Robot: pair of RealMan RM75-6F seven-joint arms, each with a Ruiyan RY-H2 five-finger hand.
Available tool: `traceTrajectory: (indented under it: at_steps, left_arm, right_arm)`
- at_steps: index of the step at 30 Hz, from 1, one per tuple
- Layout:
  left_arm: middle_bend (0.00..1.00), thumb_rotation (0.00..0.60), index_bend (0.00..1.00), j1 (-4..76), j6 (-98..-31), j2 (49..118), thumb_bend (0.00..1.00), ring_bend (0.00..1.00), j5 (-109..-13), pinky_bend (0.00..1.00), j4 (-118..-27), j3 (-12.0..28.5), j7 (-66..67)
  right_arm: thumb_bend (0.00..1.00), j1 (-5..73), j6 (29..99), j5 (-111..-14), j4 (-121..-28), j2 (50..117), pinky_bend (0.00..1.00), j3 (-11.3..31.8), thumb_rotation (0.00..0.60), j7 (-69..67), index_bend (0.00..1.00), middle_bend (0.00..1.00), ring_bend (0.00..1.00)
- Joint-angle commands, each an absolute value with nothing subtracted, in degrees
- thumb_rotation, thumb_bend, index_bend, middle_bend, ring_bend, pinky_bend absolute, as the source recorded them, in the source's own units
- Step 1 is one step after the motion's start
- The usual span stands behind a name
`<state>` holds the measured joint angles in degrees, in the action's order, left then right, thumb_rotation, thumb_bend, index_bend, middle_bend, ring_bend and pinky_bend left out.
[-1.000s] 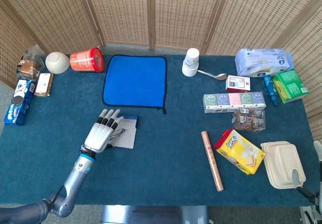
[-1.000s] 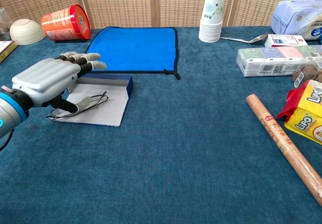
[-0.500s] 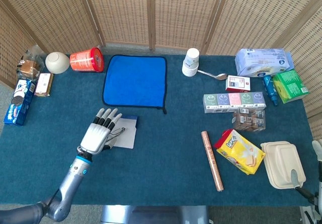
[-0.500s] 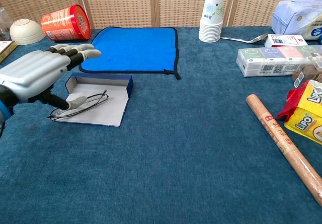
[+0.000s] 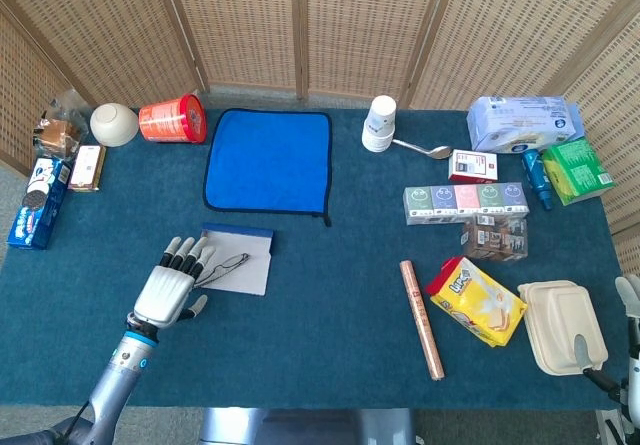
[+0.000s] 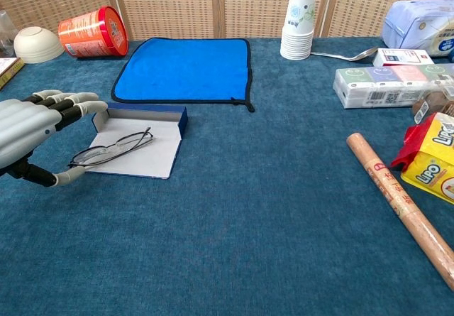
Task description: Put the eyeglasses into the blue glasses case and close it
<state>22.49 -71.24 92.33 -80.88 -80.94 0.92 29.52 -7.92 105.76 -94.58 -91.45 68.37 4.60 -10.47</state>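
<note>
Currently the eyeglasses lie folded on the pale inner surface of the open blue glasses case, at the left of the chest view. They sit diagonally, with one end close to the case's near left edge. The left hand hovers just beside them at the far left of the frame, fingers apart and holding nothing. The right hand shows only as a sliver at the lower right edge of the head view, and whether its fingers are apart or together cannot be told.

The main risk, as a judgement, is that the glasses are not properly seated. If the lid is folded over now, it could pinch the thin frame or push the glasses off the edge onto the table. The case is light and flat, so a sideways nudge from the hand could also slide it.

A dark blue carpet-like cloth covers the table. A bright blue mat lies above the case. A red can on its side and a white bowl are at upper left, paper cups at upper centre, and snack packets and boxes at right. Woven wicker screens stand behind.
</note>
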Motion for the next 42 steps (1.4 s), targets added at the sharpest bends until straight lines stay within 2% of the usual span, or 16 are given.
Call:
traceTrajectory:
  at_steps: [1,18,42]
  left_arm:
    - [0.00,0.448,0.00,22.44,-71.18,93.00,0.30,0.00,-80.44,0.00,-79.79,1.28,29.70]
    - [0.00,0.450,0.00,24.25,-69.96,96.73,0.30,0.00,-79.05,0.00,-74.01,4.60,25.72]
    - [0.00,0.449,0.00,24.97,-69.96,96.18,0.30,0.00,-76.63,0.00,-72.75,7.38,23.33]
  right_arm:
    - [0.38,-7.97,105.81,-94.50,-91.43,68.34,0.08,4.63,0.600,-10.43,0.00,0.05,0.00]
    - [0.38,-8.43,105.92,-94.01,-91.66,68.15,0.09,4.55,0.600,-10.00,0.00,0.05,0.00]
    - [0.38,-8.76,106.12,-94.08,-92.30,68.19,0.09,4.49,0.600,-9.17,0.00,0.05,0.00]
